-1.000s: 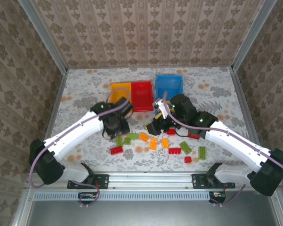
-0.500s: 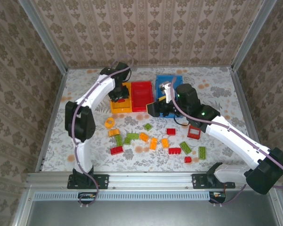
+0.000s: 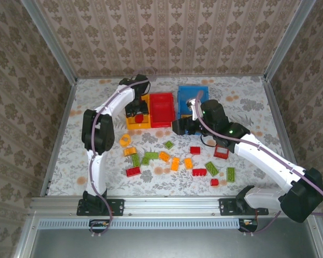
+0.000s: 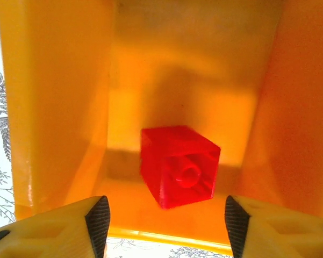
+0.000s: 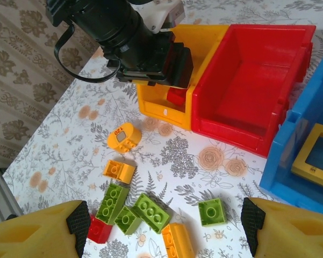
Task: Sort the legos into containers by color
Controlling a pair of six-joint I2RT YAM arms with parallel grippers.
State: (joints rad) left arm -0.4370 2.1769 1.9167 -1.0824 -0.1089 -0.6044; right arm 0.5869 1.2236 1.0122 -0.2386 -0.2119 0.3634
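Observation:
My left gripper (image 4: 166, 216) hangs open over the near end of the yellow container (image 4: 54, 107). A red lego (image 4: 180, 165) sits tilted inside it, free of both fingers, its hollow underside facing up. From above, the same gripper (image 3: 137, 110) is over the yellow container (image 3: 138, 124), with the red lego (image 3: 140, 116) inside. Beside it are the red container (image 3: 162, 110) and the blue container (image 3: 193, 97). My right gripper (image 5: 165, 223) is open and holds nothing. It hovers over loose green legos (image 5: 151, 210) and orange legos (image 5: 118, 171).
Red, green and orange legos (image 3: 175, 163) lie scattered across the table's front middle, with a red hollow frame (image 3: 221, 152) to the right. A round yellow piece (image 5: 123, 137) lies before the yellow container. A yellow frame (image 5: 314, 156) lies in the blue container (image 5: 287, 161).
My left arm swung from above the table down to the yellow container, then its jaws opened and let go of the red lego. My right gripper drew back from the pile toward the containers.

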